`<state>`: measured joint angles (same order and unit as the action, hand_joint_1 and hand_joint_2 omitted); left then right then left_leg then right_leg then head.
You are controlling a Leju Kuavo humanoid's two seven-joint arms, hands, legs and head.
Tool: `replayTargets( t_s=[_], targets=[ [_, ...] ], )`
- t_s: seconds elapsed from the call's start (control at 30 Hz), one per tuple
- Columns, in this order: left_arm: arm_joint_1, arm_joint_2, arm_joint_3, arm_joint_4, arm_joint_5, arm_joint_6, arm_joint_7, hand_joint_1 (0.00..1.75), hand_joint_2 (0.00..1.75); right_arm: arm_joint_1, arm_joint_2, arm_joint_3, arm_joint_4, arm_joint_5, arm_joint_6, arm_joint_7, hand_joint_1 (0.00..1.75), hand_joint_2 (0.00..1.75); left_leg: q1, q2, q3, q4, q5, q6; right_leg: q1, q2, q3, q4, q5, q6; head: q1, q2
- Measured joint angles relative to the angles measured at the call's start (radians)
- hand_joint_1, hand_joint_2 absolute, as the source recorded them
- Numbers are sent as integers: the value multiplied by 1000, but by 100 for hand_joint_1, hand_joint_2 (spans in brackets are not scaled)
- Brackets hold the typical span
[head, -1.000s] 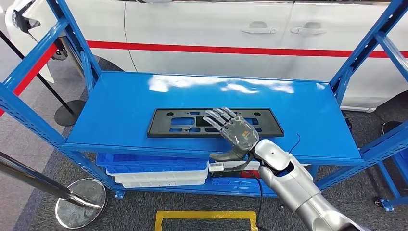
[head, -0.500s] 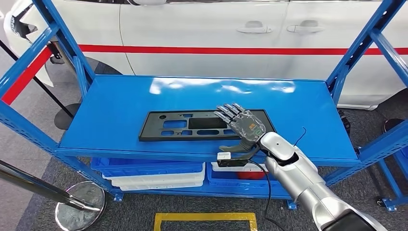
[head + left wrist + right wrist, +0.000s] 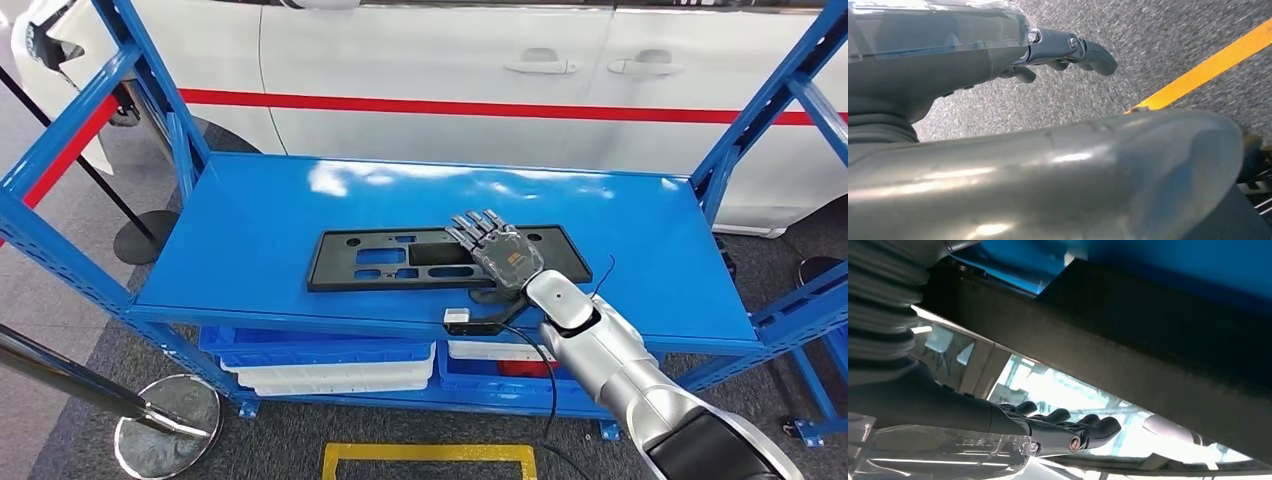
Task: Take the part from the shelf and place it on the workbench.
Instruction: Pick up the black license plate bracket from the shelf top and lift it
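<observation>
The part is a long black plate with cut-outs [image 3: 400, 258], lying flat on the blue shelf [image 3: 260, 215] near its front edge. My right hand [image 3: 500, 258] is over the plate's right portion, fingers stretched across its top and the thumb at its front edge. The right wrist view shows the straight fingers [image 3: 1068, 427] running alongside the plate's dark edge [image 3: 1128, 365]. My left hand [image 3: 1068, 50] hangs over grey floor, fingers loosely bent and holding nothing.
Blue and white bins [image 3: 320, 355] sit on the lower shelf. Blue uprights [image 3: 150, 80] frame both ends. A white car with a red stripe [image 3: 450, 60] stands behind. A stanchion base [image 3: 165, 420] and a yellow floor line [image 3: 430, 455] are in front.
My right hand has moved forward over the plate, the thumb coming up to its front edge. The camera has swayed slightly; the plate stays on the shelf.
</observation>
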<state>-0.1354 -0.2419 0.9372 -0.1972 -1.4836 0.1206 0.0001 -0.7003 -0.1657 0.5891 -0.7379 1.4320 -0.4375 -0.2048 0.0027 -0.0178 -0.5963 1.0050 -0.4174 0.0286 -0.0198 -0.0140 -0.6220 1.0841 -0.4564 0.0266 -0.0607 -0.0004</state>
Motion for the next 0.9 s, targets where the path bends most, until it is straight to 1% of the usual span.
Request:
replayTargets(
  t_s=[0.03,0.07,0.1,0.13,0.17,0.2,0.23,0.27,0.3,0.33,0.37,0.4,0.43,0.47,0.5,0.53,0.57,0.6,0.67,0.7,0.73,0.77,0.8,0.83,0.87,0.9],
  targets=[
    [0,0,0,0,0,0,0,0,0,-6,8,2,9,6,-2,6,0,175,-2,1,0,2,-2,-5,2,-1,21,-46,14,-3,0,0],
    [0,0,0,0,1,1,0,0,0,-11,17,4,16,14,-5,14,0,175,-3,1,-1,3,-4,-10,5,0,31,-69,15,-7,0,0],
    [0,0,0,0,2,1,0,0,0,-16,24,7,23,25,-7,24,0,175,-4,3,-1,3,-4,-16,8,2,32,-73,12,-10,0,0],
    [1,0,0,0,3,1,0,0,0,-20,30,10,30,37,-10,38,32,175,-3,5,0,2,-5,-21,7,4,33,-73,14,-15,0,0],
    [1,0,0,0,5,1,0,0,0,-24,35,13,36,49,-11,53,74,175,-2,6,0,7,-10,-27,5,5,34,-76,15,-20,0,0],
    [2,0,0,0,7,2,0,0,0,-29,37,16,43,60,-12,67,116,175,-2,7,-6,25,-23,-33,3,4,37,-78,17,-27,0,0],
    [2,0,0,0,8,2,0,0,0,-33,38,19,50,70,-11,80,159,175,-1,8,-23,63,-47,-38,1,2,39,-81,19,-32,0,0],
    [2,0,0,0,10,3,0,0,0,-36,38,21,57,78,-11,90,170,175,1,9,-50,123,-80,-43,1,-1,39,-82,19,-36,0,0],
    [4,0,0,0,12,4,0,0,0,-37,36,22,66,84,-11,98,172,175,1,9,-84,194,-115,-47,1,-2,39,-81,18,-38,0,0],
    [5,0,0,0,15,5,0,0,0,-37,34,22,74,88,-11,102,173,175,2,9,-115,258,-139,-49,2,-4,39,-81,18,-39,0,0],
    [8,1,0,0,16,5,0,0,0,-37,31,23,81,90,-12,105,173,175,2,10,-134,295,-146,-51,3,-4,39,-81,18,-39,0,0],
    [9,1,0,0,17,6,0,0,0,-37,29,23,87,91,-12,105,173,175,2,10,-133,292,-132,-51,3,-4,39,-81,17,-39,0,0],
    [10,1,0,0,18,6,0,0,0,-37,27,23,92,92,-13,105,173,175,3,10,-112,249,-102,-50,3,-3,41,-80,17,-38,0,0],
    [10,1,0,0,18,6,0,0,0,-37,27,23,96,92,-13,106,173,175,3,10,-78,177,-64,-47,3,-2,43,-80,15,-36,0,0],
    [9,1,0,0,18,6,0,0,0,-38,27,23,99,93,-13,106,174,175,2,9,-43,104,-35,-43,5,-1,43,-78,13,-32,0,0],
    [9,1,0,0,18,6,0,0,0,-39,27,23,102,93,-14,106,174,175,2,8,-18,49,-16,-37,7,1,43,-76,12,-28,0,0],
    [9,1,0,0,18,6,0,0,0,-42,27,23,104,93,-15,107,175,175,1,7,-4,19,-9,-31,9,2,43,-75,10,-23,0,0],
    [10,1,0,0,18,6,0,0,0,-44,27,23,106,93,-17,107,175,175,-1,6,-1,10,-11,-24,10,3,42,-74,10,-17,0,0],
    [10,1,0,0,18,6,0,0,0,-47,27,23,109,93,-18,107,175,175,-1,6,0,7,-8,-11,7,3,43,-73,8,-6,0,0],
    [10,1,0,0,18,6,0,0,0,-48,27,23,111,93,-18,106,175,175,0,6,2,3,-5,-5,6,3,38,-62,-2,0,0,0],
    [8,1,0,0,18,6,0,0,0,-49,29,23,112,93,-18,106,175,175,2,7,4,-1,-3,1,5,3,26,-34,-21,4,0,0],
    [7,0,0,0,18,6,0,0,0,-50,31,23,114,93,-18,105,175,175,3,7,4,-3,-1,5,4,4,2,18,-50,7,0,0],
    [6,1,0,0,18,6,0,0,0,-50,35,23,117,93,-18,103,175,175,2,8,4,-3,-1,7,3,4,-29,83,-82,10,0,0],
    [6,1,0,0,18,7,0,0,0,-50,39,23,120,93,-18,102,175,175,2,8,3,-3,-1,8,3,4,-62,149,-108,11,0,0],
    [7,1,0,0,18,8,0,0,0,-49,43,23,124,93,-18,100,175,175,1,8,3,-2,-2,9,3,4,-86,198,-120,12,0,0],
    [8,1,0,0,18,11,0,0,0,-48,46,23,127,93,-18,98,174,175,0,8,3,-1,-3,9,3,4,-96,215,-114,12,0,0]
  ],
)
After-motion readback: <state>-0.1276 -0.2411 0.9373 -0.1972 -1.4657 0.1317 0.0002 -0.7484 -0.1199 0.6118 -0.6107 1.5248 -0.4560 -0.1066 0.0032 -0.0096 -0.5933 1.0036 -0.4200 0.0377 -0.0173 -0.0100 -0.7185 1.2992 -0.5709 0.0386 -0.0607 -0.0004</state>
